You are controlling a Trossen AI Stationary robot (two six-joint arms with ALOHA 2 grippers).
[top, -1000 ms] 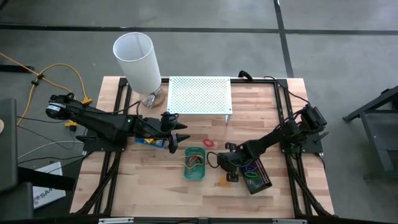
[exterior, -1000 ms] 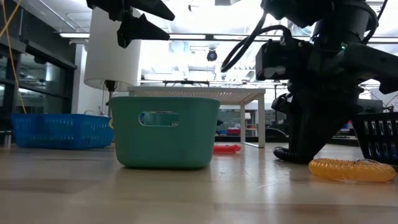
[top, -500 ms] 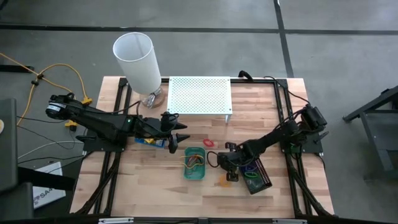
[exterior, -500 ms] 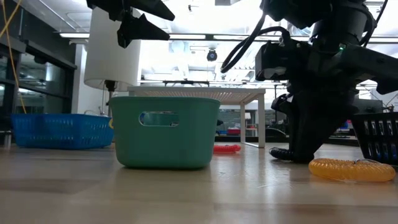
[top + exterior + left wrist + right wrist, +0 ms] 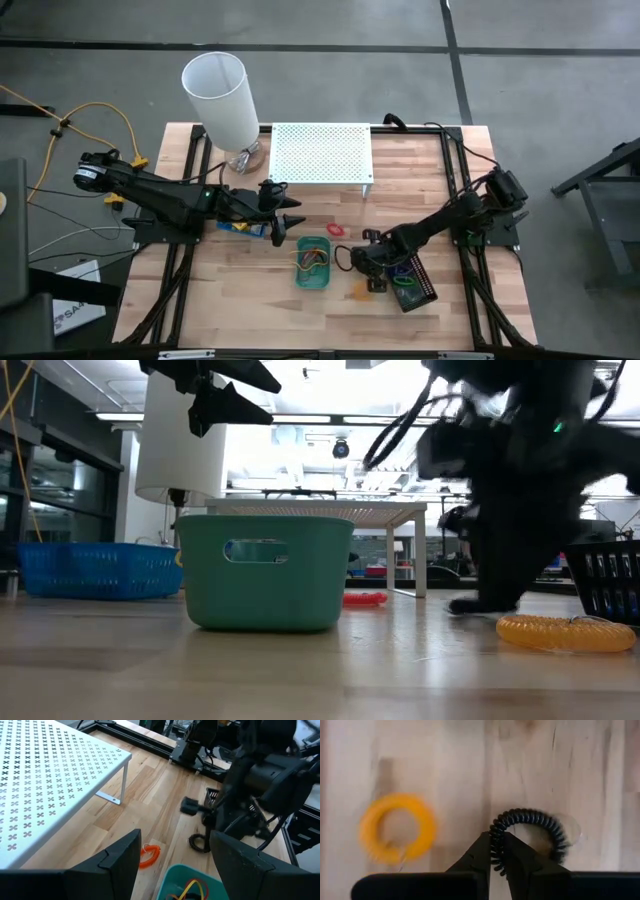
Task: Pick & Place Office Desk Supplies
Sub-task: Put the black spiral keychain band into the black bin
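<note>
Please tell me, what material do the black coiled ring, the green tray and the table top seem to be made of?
Black coiled ring, pinched by the right gripper: likely flexible plastic; tight spiral coils, matte.
Green tray: probably moulded plastic; smooth, even walls with a cut handle slot.
Table top: wood, seemingly sealed; visible grain and joined planks.

White cylindrical lamp [image 5: 220, 98] at the table's [image 5: 420, 170] back-left corner, white perforated shelf [image 5: 321, 153] beside it

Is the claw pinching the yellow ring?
No, the right gripper is closed on the black coil ring; the yellow ring lies beside it.
</note>
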